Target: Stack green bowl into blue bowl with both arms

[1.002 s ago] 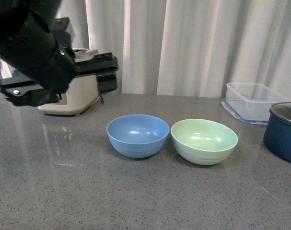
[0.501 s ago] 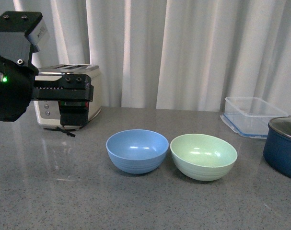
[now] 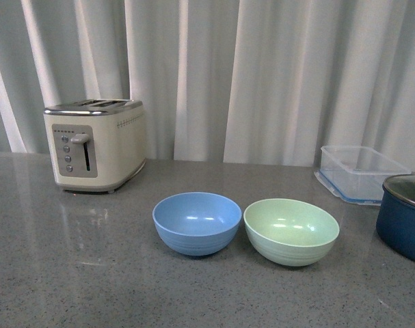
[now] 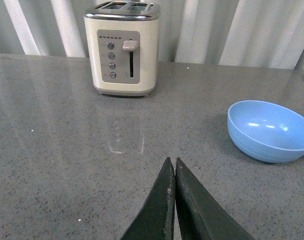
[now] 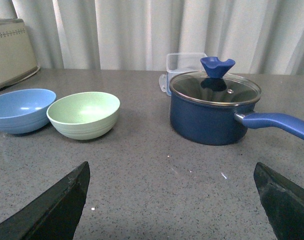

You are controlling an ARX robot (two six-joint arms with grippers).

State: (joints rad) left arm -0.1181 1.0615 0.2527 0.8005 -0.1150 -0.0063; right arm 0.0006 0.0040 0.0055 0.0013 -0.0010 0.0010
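Observation:
The blue bowl (image 3: 197,222) and the green bowl (image 3: 291,230) stand upright side by side on the grey counter, almost touching, the green one to the right. Neither arm shows in the front view. In the left wrist view my left gripper (image 4: 173,161) is shut with nothing in it, over bare counter, with the blue bowl (image 4: 269,130) off to one side of it. In the right wrist view my right gripper (image 5: 172,167) is wide open and empty, its fingertips (image 5: 71,192) far apart; the green bowl (image 5: 84,114) and blue bowl (image 5: 20,110) lie ahead of it.
A cream toaster (image 3: 96,145) stands at the back left. A clear plastic container (image 3: 361,172) sits at the back right. A dark navy pot (image 5: 214,109) with a glass lid and a blue handle stands right of the green bowl. White curtains hang behind the counter.
The left arm, which filled the upper left of the front view, has drawn back out of that view. The camera's aim has shifted upward. The bowls have not moved.

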